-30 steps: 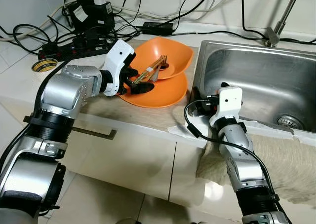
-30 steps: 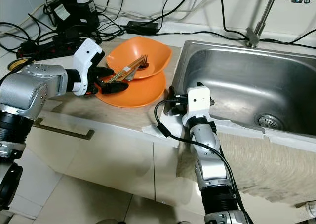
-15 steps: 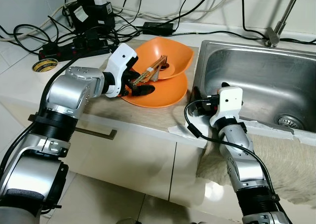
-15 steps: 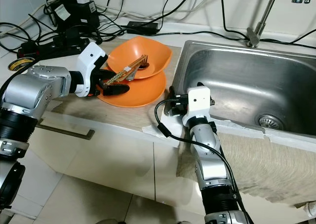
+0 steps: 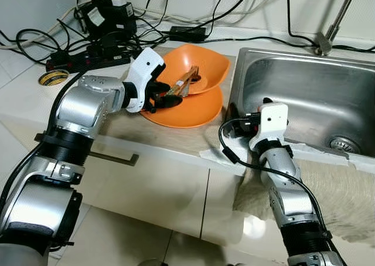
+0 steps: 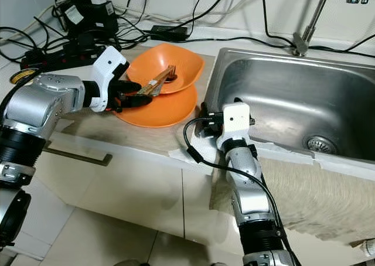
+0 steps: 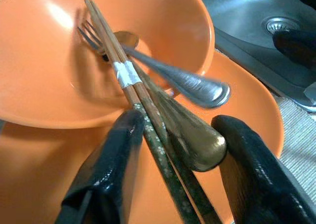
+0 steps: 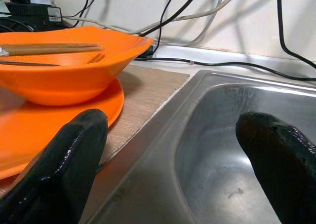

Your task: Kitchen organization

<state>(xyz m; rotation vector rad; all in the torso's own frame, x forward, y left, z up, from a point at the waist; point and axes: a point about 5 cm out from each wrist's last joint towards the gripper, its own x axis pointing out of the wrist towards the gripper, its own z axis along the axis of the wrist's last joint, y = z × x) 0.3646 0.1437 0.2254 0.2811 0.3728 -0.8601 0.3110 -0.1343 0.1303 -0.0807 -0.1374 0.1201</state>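
Steel sink (image 5: 304, 96) on the right, set into the beige counter (image 5: 146, 131), tap stem at the far edge. Left of the sink, an orange plate (image 5: 196, 111) lies on the counter with an orange bowl (image 5: 202, 67) sitting on it, tilted. In the bowl lies a bundle of utensils: wooden chopsticks (image 7: 116, 58) bound with white tape, a fork (image 7: 94, 36) and a spoon (image 7: 185, 137), handles sticking out over the near-left rim above the plate.

The left gripper (image 5: 163, 99) is right at those handles, reaching in from the left over the plate. In the left wrist view its fingers (image 7: 113, 169) stand moderately apart, one on each side of the bundle; the chopsticks run just beside one finger, the spoon's brass-coloured handle end sits between the two. They bracket the handles without clamping them.

The right gripper (image 8: 173, 150) is at the sink's near-left corner, fingers spread wide, holding nothing, one over the counter edge near the plate, the other over the basin.

Far left, a black power strip (image 5: 88, 55) with tangled cables, and a roll of tape (image 5: 53, 77).
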